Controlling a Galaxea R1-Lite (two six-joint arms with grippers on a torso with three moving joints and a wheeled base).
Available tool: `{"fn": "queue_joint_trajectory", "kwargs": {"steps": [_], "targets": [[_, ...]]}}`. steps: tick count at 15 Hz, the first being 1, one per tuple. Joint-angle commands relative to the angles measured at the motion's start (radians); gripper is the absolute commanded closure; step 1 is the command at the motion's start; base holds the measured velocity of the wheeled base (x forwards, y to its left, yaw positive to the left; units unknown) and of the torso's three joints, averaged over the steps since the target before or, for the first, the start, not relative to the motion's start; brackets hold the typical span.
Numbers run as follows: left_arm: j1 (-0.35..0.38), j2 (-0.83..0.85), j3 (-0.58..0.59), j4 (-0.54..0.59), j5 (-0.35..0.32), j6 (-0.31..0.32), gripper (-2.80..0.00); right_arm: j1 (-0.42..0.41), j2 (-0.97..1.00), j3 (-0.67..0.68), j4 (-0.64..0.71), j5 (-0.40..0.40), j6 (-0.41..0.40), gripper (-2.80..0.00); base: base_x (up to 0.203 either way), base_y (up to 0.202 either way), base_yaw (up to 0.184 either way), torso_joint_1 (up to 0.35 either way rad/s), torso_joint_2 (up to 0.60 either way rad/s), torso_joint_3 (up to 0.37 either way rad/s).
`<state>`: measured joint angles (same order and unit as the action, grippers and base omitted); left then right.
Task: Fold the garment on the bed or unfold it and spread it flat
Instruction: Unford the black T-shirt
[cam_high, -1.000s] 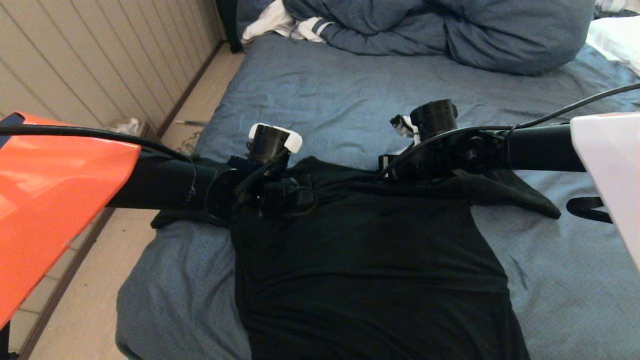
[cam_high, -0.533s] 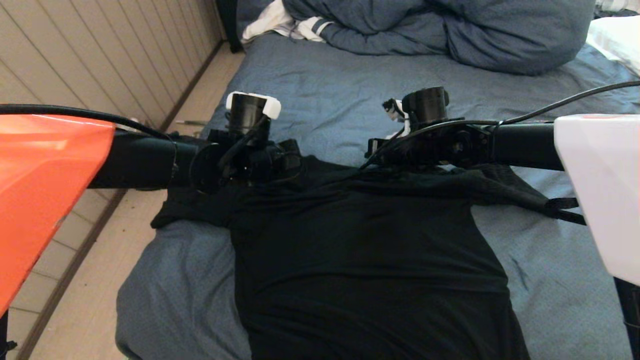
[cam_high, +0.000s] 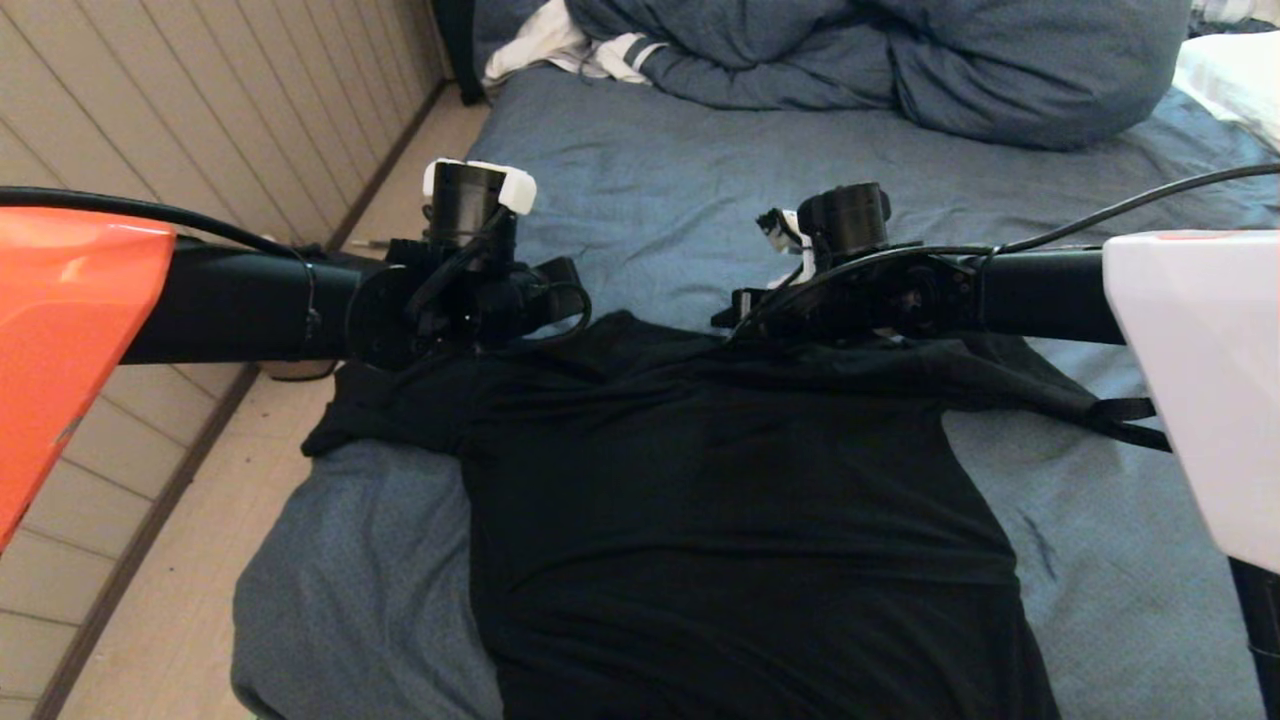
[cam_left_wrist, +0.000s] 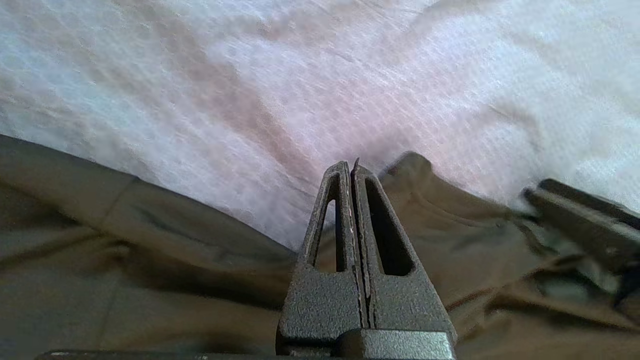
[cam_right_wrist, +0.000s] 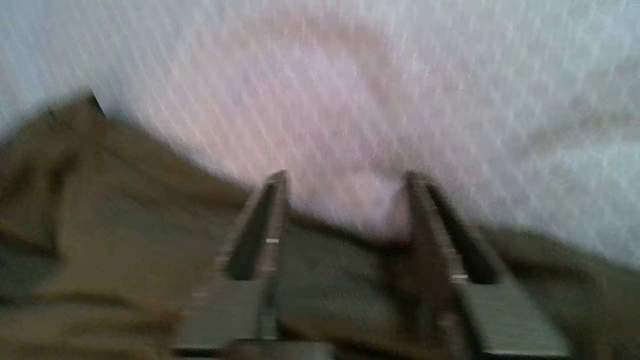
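Observation:
The garment (cam_high: 740, 520), a black T-shirt with its plain side up, lies spread on the slate-blue bed (cam_high: 700, 190), collar toward the far side. My left gripper (cam_high: 568, 292) hovers just above the shirt's left shoulder. In the left wrist view its fingers (cam_left_wrist: 352, 167) are pressed together with no cloth between them, and the garment (cam_left_wrist: 150, 250) lies below. My right gripper (cam_high: 735, 312) is over the right shoulder. In the right wrist view it (cam_right_wrist: 345, 180) stands open, fingers wide apart above the garment's edge (cam_right_wrist: 125, 210).
A bulky blue-grey duvet (cam_high: 900, 60) is heaped at the far end, beside a white striped cloth (cam_high: 580, 45) and a white pillow (cam_high: 1235, 70). The bed's left edge drops to the floor (cam_high: 180, 600). A black strap (cam_high: 1130, 420) lies by the right sleeve.
My left arm has risen and drawn back to the left, off the shirt's shoulder. The right arm shifted slightly left. The right sleeve lies as it did before.

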<state>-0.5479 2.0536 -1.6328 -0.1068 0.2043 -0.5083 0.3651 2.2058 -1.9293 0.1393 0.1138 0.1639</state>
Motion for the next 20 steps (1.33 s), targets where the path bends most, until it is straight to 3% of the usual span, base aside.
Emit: {"fn": "queue_joint_trajectory", "kwargs": {"steps": [1,6,7,16,20], "targets": [[0.000,-0.004,-0.001,0.000,0.001,-0.002,0.00,0.001,-0.035,0.043,0.002,0.002,-0.013,-2.80,0.000,0.000,0.000,0.000,0.00,0.000],[-0.007,0.011,0.010,0.000,0.001,-0.002,0.00,0.021,-0.050,0.127,-0.004,0.001,-0.015,-2.80,0.000,0.000,0.000,0.000,0.00,0.000],[-0.007,0.011,0.010,0.001,0.001,0.001,0.00,0.021,-0.045,0.120,-0.004,0.001,-0.015,0.00,0.000,0.000,0.000,0.000,0.00,0.000],[-0.014,0.030,0.005,0.001,-0.002,0.004,0.00,0.020,-0.042,0.092,-0.004,0.000,-0.064,0.00,0.000,0.000,0.000,0.000,0.00,0.000],[-0.020,0.036,-0.002,0.002,-0.002,0.004,0.00,0.013,-0.036,0.011,-0.002,-0.032,-0.063,0.00,0.000,0.000,0.000,0.000,0.00,0.000]]}}
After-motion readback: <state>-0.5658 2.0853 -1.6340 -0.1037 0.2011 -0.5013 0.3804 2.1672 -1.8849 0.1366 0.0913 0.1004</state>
